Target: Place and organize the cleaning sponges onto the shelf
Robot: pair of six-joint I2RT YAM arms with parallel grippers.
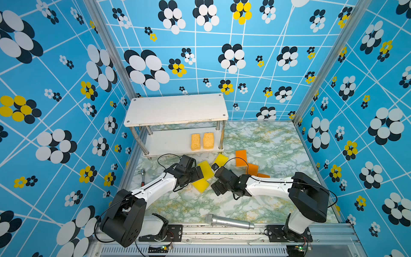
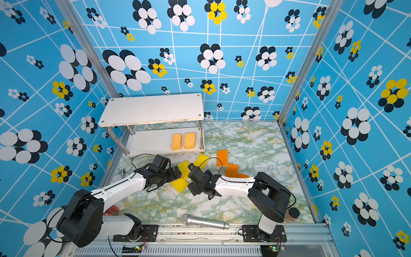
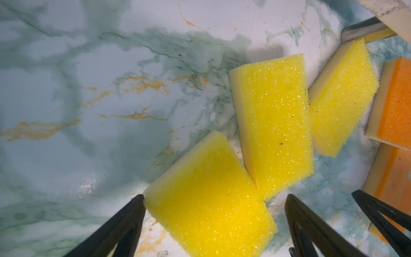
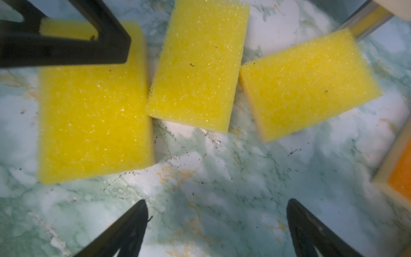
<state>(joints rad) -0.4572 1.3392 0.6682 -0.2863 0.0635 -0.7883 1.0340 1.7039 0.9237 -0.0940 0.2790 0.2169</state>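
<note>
The shelf (image 1: 175, 109) stands at the back left, with two porous tan-orange sponges (image 1: 195, 141) (image 1: 208, 140) side by side on its lower board. Three yellow sponges (image 1: 200, 185) (image 1: 206, 169) (image 1: 220, 159) lie on the marble table in front of it. Three orange sponges (image 1: 241, 158) (image 1: 252, 169) (image 1: 263, 175) lie to their right. My left gripper (image 3: 214, 197) is open, its fingers either side of the nearest yellow sponge (image 3: 200, 178). My right gripper (image 4: 215, 201) is open over bare table, close beside the yellow sponges (image 4: 93, 115), holding nothing.
A silver microphone (image 1: 229, 221) lies near the front rail. A small ratchet tool (image 1: 143, 175) rests by the left wall. A brown jar (image 2: 292, 214) stands behind the right arm's base. The two grippers (image 1: 195, 175) (image 1: 214, 178) are close together at mid-table.
</note>
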